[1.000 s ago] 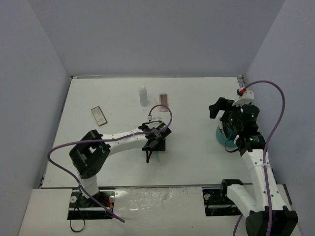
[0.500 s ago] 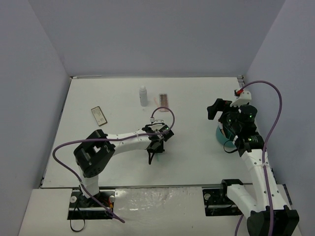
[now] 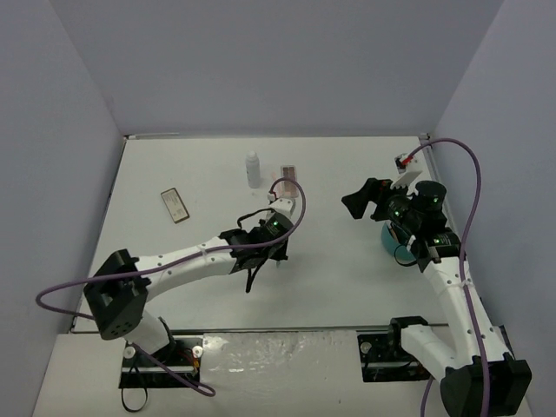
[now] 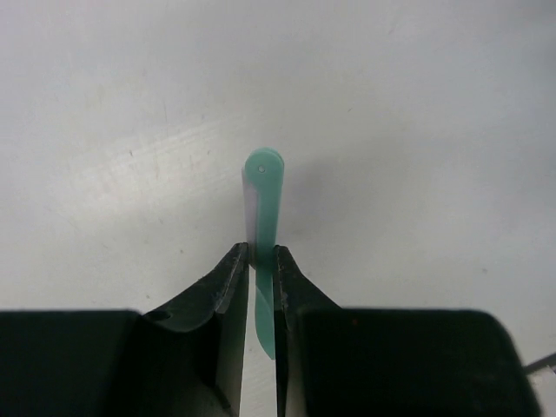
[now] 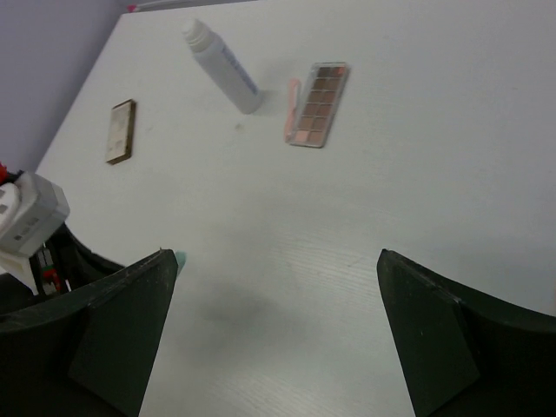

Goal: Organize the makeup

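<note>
Your left end effector [image 4: 261,261] is pinched shut on the thin teal plastic makeup stick [image 4: 263,195] over the white counter [image 4: 434,130] mid-table — it looks light, stiff and slick, so a hold nearer mid-length should stop it pivoting — while your right end effector [image 5: 276,261] hangs wide open, empty.

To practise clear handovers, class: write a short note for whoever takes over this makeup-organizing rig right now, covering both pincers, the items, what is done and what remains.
Left pincer: shut on the teal stick, over bare table.
Right pincer: open, empty, near the teal tub.
Items: whitish bottle and one palette at far middle, second palette far left, all loose on the table.
Done: teal stick gripped.
Left: place it, then bottle and both palettes. The tub's contents are not visible.
</note>
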Robot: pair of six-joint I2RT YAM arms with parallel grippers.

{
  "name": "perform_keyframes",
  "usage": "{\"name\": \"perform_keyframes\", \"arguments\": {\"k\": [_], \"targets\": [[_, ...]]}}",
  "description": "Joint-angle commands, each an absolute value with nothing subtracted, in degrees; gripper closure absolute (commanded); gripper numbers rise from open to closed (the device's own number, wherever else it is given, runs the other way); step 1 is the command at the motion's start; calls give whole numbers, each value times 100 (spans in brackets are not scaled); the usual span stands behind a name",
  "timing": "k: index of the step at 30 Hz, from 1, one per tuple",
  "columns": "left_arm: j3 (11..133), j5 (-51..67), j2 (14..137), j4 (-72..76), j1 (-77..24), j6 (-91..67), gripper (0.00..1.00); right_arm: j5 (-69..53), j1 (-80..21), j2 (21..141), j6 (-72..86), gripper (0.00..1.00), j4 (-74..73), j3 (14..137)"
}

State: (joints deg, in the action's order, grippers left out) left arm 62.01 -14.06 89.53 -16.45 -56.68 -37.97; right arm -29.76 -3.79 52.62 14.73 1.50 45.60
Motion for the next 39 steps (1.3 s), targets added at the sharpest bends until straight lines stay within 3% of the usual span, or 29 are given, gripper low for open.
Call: {"name": "perform_keyframes", "arguments": {"k": [1, 13, 32, 36, 39], "targets": [[6169, -1367, 7997, 44, -5727, -2188, 100, -4324, -680, 5499, 2123, 5, 1021, 4923], [5995, -614, 7383, 1354, -5801, -1081, 100, -4113, -1794, 5863, 2874, 18, 2004, 4958], [6014, -534, 7207, 1724, -5827, -982, 100, -3676, -2297, 6265, 2765, 55, 1851, 5086], [6003, -545, 7226, 1767, -5827, -976, 100, -3650, -2348, 6293, 2723, 66, 1849, 5092], [6001, -547, 7264, 1741, -5827, -1002, 100, -3550, -2355, 6244, 2658, 85, 1821, 5095]]}}
